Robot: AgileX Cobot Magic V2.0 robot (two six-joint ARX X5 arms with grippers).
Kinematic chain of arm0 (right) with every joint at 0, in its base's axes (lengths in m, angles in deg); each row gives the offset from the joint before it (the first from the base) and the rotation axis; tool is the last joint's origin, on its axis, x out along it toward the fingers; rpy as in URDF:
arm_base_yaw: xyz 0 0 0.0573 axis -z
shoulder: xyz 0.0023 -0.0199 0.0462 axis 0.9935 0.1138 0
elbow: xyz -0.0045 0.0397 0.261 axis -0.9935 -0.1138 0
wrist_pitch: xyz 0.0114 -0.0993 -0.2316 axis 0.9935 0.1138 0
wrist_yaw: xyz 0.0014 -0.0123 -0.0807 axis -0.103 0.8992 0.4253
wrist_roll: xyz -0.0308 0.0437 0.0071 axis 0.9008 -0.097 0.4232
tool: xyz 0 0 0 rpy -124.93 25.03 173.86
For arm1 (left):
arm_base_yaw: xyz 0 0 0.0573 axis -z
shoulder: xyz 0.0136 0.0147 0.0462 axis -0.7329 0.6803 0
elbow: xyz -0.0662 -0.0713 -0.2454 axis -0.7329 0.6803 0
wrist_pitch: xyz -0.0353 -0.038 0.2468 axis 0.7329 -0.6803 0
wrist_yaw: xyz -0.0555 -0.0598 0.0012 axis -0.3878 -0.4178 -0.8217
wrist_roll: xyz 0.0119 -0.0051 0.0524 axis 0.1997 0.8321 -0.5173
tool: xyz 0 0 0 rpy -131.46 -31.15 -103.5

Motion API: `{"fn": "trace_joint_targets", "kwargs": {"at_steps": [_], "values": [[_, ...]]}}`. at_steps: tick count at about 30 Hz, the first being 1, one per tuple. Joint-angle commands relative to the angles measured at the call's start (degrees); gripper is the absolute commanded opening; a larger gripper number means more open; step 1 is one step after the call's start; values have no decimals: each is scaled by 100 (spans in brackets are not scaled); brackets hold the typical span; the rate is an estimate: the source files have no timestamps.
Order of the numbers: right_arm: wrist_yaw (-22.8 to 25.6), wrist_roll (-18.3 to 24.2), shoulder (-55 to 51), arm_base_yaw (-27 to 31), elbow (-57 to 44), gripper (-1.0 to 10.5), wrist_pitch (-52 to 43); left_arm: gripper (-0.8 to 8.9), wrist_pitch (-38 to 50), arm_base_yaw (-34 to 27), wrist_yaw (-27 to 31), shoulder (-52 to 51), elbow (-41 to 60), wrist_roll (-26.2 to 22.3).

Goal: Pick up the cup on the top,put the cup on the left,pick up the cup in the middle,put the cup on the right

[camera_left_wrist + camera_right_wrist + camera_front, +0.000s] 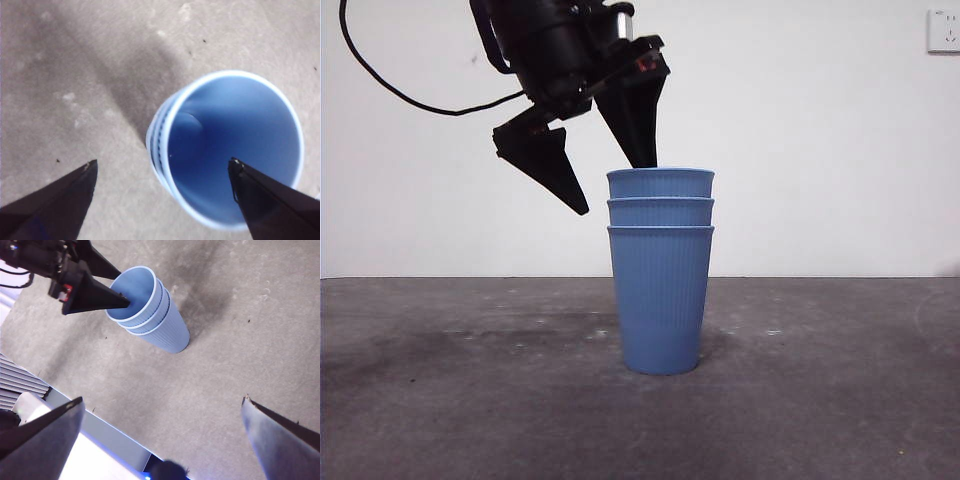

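Because the three nested cups point(660, 300) stand free mid-counter point(440, 400), a pinch could drag the whole stack. The left hand point(616, 188) straddles the top cup point(660, 183) rim, wide open, holding nothing; the right hand point(160, 440) waits open.
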Motion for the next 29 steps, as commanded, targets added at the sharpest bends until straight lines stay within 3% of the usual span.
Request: {"fn": "trace_joint_targets", "kwargs": {"at_steps": [1,3,6,8,13,16,24,26,29], "values": [[0,-15,0,-15,7,565,-31,389,131,37,13,24,7,197],[0,-13,0,-15,7,565,-33,310,103,24,11,24,7,190],[0,-13,0,-15,7,565,-33,301,79,31,13,24,7,195],[0,-13,0,-15,7,565,-33,211,72,31,13,24,7,195],[2,-11,0,-15,7,565,-33,209,68,31,15,24,7,214],[4,-11,0,-15,7,565,-33,84,85,28,13,24,7,214],[282,-13,0,-15,7,565,-31,77,42,28,2,24,7,238],[282,-13,0,-15,7,565,-31,-14,39,31,2,22,7,238],[282,-13,0,-15,7,565,-33,-9,44,28,-2,0,7,236]]}}
